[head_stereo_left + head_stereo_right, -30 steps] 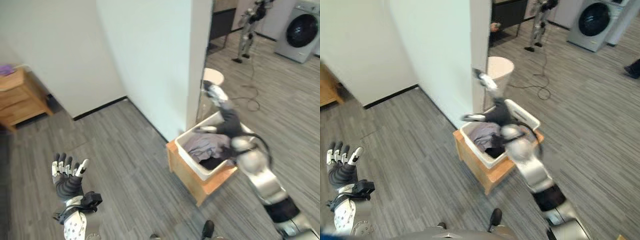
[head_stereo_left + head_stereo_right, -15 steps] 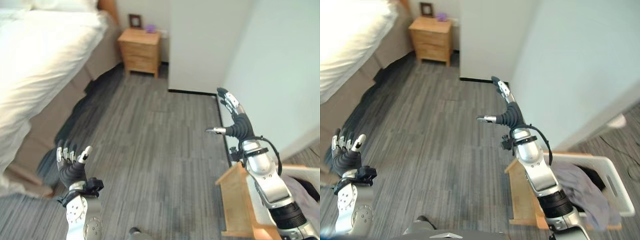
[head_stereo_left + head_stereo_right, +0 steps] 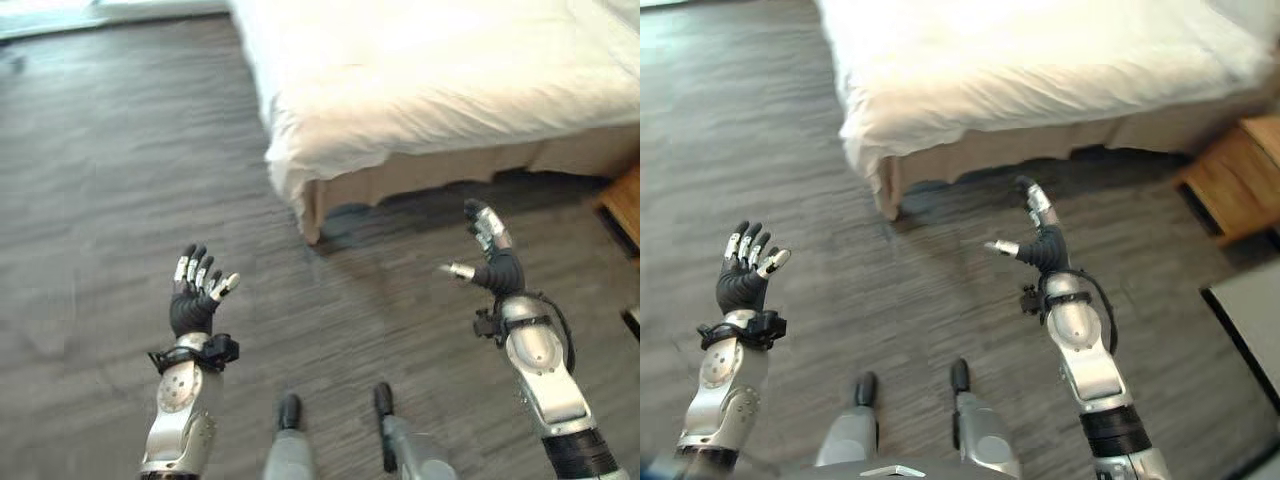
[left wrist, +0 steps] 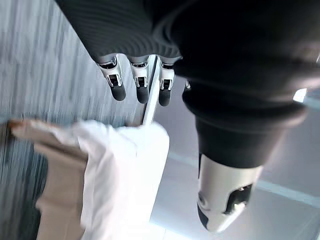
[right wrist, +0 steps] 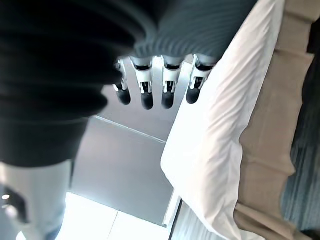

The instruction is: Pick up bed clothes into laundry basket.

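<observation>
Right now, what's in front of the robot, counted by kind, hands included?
Bed: 1
Wooden nightstand: 1
Hands: 2, left hand and right hand, both raised, open and empty
Total: 4

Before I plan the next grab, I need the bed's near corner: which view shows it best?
The left eye view: the bed corner hangs whole above the floor, between both raised hands. The right eye view matches; both wrist views catch partial sheet edges.
</observation>
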{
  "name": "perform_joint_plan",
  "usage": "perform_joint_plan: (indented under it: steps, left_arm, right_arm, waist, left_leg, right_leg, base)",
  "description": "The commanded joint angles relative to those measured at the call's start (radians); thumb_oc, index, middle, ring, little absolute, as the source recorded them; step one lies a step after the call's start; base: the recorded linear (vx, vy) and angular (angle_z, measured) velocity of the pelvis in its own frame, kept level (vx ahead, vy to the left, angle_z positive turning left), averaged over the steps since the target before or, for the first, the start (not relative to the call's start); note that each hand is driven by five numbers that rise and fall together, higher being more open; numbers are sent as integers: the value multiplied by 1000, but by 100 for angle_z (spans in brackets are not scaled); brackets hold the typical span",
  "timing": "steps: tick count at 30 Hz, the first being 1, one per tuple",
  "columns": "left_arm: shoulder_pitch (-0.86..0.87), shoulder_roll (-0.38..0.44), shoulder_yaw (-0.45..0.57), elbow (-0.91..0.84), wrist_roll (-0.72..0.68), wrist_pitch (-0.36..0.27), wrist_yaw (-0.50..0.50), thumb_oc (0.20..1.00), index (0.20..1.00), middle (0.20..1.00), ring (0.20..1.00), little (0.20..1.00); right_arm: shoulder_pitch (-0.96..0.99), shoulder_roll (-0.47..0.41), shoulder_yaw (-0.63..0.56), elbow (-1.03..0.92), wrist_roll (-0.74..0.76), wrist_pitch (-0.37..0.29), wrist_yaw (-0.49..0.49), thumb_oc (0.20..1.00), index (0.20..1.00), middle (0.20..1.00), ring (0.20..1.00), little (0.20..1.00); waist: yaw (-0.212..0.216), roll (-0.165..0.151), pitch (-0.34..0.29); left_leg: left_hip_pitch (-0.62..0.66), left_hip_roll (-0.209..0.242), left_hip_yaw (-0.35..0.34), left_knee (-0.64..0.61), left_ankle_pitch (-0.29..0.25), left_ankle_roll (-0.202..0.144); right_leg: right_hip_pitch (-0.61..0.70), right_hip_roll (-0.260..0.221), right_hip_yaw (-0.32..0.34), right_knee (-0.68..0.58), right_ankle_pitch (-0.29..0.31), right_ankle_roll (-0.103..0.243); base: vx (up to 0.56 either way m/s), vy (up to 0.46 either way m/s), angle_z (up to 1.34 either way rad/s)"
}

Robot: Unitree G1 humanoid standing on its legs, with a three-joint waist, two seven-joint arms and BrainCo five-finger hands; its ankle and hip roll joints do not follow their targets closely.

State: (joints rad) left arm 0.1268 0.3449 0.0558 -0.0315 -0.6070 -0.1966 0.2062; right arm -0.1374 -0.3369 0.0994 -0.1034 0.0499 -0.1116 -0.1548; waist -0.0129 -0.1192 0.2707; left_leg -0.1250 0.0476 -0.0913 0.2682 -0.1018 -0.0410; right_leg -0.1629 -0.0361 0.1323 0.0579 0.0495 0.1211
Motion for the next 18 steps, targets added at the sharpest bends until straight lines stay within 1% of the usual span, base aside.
perform_joint_plan:
  steps: [1, 2, 3, 4, 5, 6, 7, 8, 9, 10, 11, 12, 13, 14, 15, 16, 17, 18]
  left_arm:
    - [-33, 17, 82, -94, 58, -63, -17, 1000, 1000, 1000, 1000, 1000]
    - [-19, 6, 92, -88, 73, -69, -12, 1000, 1000, 1000, 1000, 1000]
    - [-19, 6, 92, -88, 73, -69, -12, 1000, 1000, 1000, 1000, 1000]
    - [-12, 2, 98, -83, 77, -69, -11, 1000, 1000, 1000, 1000, 1000]
    - [-6, 2, 105, -82, 85, -69, -11, 1000, 1000, 1000, 1000, 1000]
    - [-12, 11, 105, -84, 98, -68, -12, 1000, 1000, 1000, 1000, 1000]
    - [-13, 11, 105, -83, 98, -68, -12, 1000, 1000, 1000, 1000, 1000]
    - [-26, 23, 108, -85, 115, -70, -7, 1000, 1000, 1000, 1000, 1000]
    - [-33, 29, 117, -82, 129, -73, -2, 1000, 1000, 1000, 1000, 1000]
    - [-52, 46, 129, -80, 165, -76, 8, 1000, 1000, 1000, 1000, 1000]
    - [-56, 57, 132, -77, 178, -74, 9, 1000, 1000, 1000, 1000, 1000]
    - [-70, 75, 105, -90, 266, -42, 39, 1000, 1000, 1000, 1000, 1000]
    - [-54, 82, 138, -81, 288, -37, 77, 1000, 1000, 1000, 1000, 1000]
    - [-66, 121, 159, -93, 302, -46, 49, 1000, 1000, 1000, 1000, 1000]
    - [-66, 122, 160, -91, 301, -47, 47, 1000, 1000, 1000, 1000, 1000]
    - [-72, 135, 196, -123, 295, -46, 45, 1000, 1000, 1000, 1000, 1000]
    - [-80, 117, 184, -130, 257, -60, 53, 1000, 1000, 1000, 1000, 1000]
    - [-79, 119, 180, -138, 253, -66, 40, 1000, 1000, 1000, 1000, 1000]
  right_arm:
    - [-58, -29, -7, -85, 31, -62, -12, 1000, 1000, 1000, 1000, 1000]
    - [-69, -38, 6, -79, 24, -68, -6, 1000, 1000, 1000, 1000, 1000]
    - [-69, -38, 7, -79, 24, -68, -6, 1000, 1000, 1000, 1000, 1000]
    - [-74, -46, 12, -75, 20, -68, 0, 1000, 1000, 1000, 1000, 1000]
    - [-77, -55, 21, -73, 21, -69, 5, 1000, 1000, 1000, 1000, 1000]
    - [-81, -64, 24, -72, 23, -67, 7, 1000, 1000, 1000, 1000, 1000]
    - [-83, -64, 24, -72, 23, -67, 7, 1000, 1000, 1000, 1000, 1000]
    - [-89, -73, 24, -71, 25, -66, 8, 1000, 1000, 1000, 1000, 1000]
    - [-91, -79, 20, -70, 27, -64, 9, 1000, 1000, 1000, 1000, 1000]
    - [-85, -90, 4, -70, 24, -64, 6, 1000, 1000, 1000, 1000, 1000]
    - [-83, -93, 2, -70, 23, -62, 7, 1000, 1000, 1000, 1000, 1000]
    - [-84, -87, 23, -70, 28, -55, 23, 1000, 1000, 1000, 1000, 1000]
    - [-103, -81, 48, -52, 29, -48, 28, 1000, 1000, 1000, 1000, 1000]
    - [-98, -84, 58, -51, 25, -63, 25, 1000, 1000, 1000, 1000, 1000]
    - [-97, -82, 58, -51, 25, -64, 25, 1000, 1000, 1000, 1000, 1000]
    - [-77, -90, 50, -69, 11, -62, 36, 1000, 1000, 1000, 1000, 1000]
    - [-58, -79, 55, -31, 16, -58, 31, 1000, 1000, 1000, 1000, 1000]
    - [-50, -73, 56, -28, 19, -62, 32, 1000, 1000, 1000, 1000, 1000]
  waist:
    - [-29, 24, -30]
    - [-25, 31, -44]
    - [-26, 32, -44]
    - [-25, 37, -50]
    - [-24, 42, -48]
    - [-22, 40, -35]
    - [-24, 40, -33]
    - [-22, 32, -18]
    - [-23, 26, -9]
    - [-28, 18, 2]
    - [-31, 22, -1]
    - [-43, 25, -9]
    - [-31, 48, -18]
    - [-37, 61, -28]
    - [-36, 60, -27]
    - [-46, 66, -41]
    - [-66, 79, -65]
    - [-70, 80, -74]
  left_leg:
    - [256, -53, 25, -295, -25, 23]
    - [257, -50, 28, -236, -54, 13]
    - [256, -50, 28, -235, -55, 13]
    - [254, -43, 34, -195, -44, -3]
    - [226, -25, 71, -88, -1, -50]
    - [183, -24, 87, 8, 31, -74]
    - [174, -23, 84, 24, 25, -75]
    - [119, -23, 110, 115, 49, -95]
    - [86, -12, 150, 168, 56, -103]
    - [36, 42, 233, 188, 57, -100]
    - [38, 71, 257, 136, 42, -92]
    - [56, 83, 276, 47, 7, -77]
    - [82, 89, 267, -78, 19, -70]
    - [122, 76, 251, -162, 36, -65]
    - [132, 75, 253, -177, 41, -65]
    - [169, 92, 262, -232, 50, -67]
    - [232, 96, 295, -324, 85, -66]
    - [249, 94, 300, -346, 89, -66]
  right_leg:
    - [39, -24, -90, -104, 46, 4]
    - [68, -34, -115, -123, 55, -4]
    - [69, -34, -115, -123, 55, -4]
    - [87, -35, -129, -129, 51, -9]
    - [127, -41, -158, -139, 32, -26]
    - [151, -50, -172, -144, 24, -36]
    - [151, -50, -174, -144, 25, -36]
    - [167, -61, -192, -145, 18, -47]
    - [180, -68, -204, -145, 10, -54]
    - [198, -87, -225, -145, -6, -51]
    - [198, -91, -229, -145, -10, -44]
    - [189, -91, -222, -145, -11, -31]
    - [183, -84, -212, -145, -14, -22]
    - [184, -73, -196, -145, -22, -19]
    - [187, -73, -196, -145, -24, -19]
    - [185, -75, -200, -145, -22, -15]
    - [188, -71, -216, -145, -18, -12]
    - [188, -75, -218, -145, -13, -10]
  base:
    - [453, -242, 58]
    - [375, -198, 24]
    - [259, -123, 3]
    - [166, -99, -9]
    - [183, -131, 7]
    - [92, -81, 21]
    - [10, -80, 46]
    - [-2, -81, 37]
    - [14, -116, 28]
    - [22, -35, 10]
    - [58, 49, 32]
    - [131, 177, 32]
    - [177, 187, 21]
    - [145, 138, -20]
    - [70, 78, -79]
    - [95, 88, -82]
    - [110, 108, -34]
    - [119, 96, 38]
